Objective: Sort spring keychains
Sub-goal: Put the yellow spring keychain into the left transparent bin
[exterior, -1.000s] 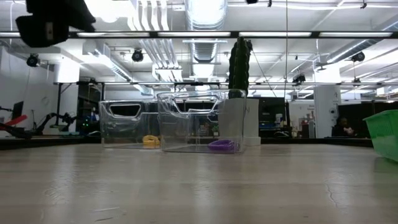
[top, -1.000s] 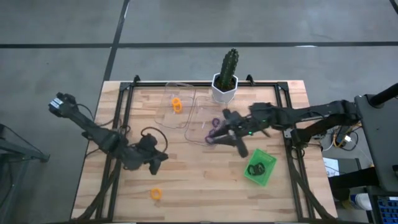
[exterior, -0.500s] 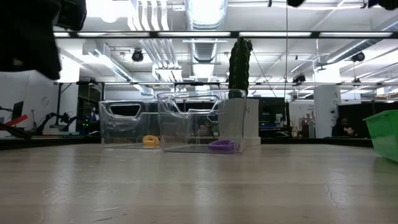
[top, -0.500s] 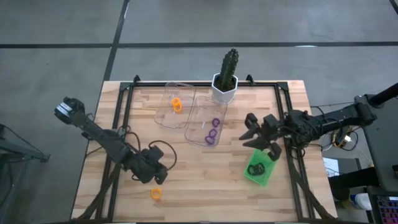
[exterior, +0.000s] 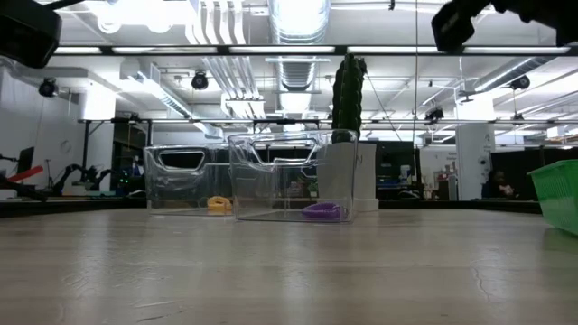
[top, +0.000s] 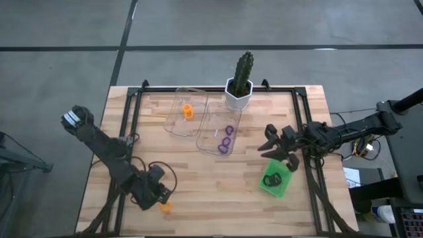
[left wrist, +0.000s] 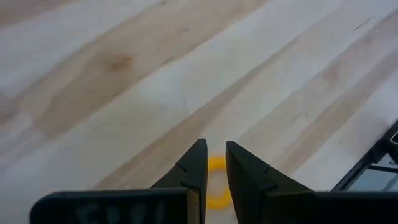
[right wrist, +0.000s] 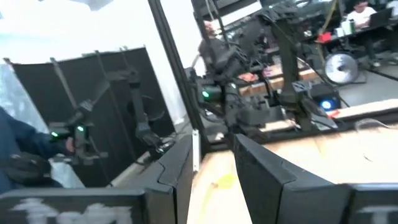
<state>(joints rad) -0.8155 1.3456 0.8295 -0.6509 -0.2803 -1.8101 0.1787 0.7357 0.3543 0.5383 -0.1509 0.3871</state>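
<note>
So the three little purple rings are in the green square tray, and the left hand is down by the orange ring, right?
Not quite: the high view shows the three purple rings in a clear plastic tray. The green square tray holds black ones. The left hand is by the orange ring.

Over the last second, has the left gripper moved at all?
Yes. In the high view the left gripper has swung away from the clear trays toward the table's near edge, and now sits right beside the loose orange keychain.
</note>
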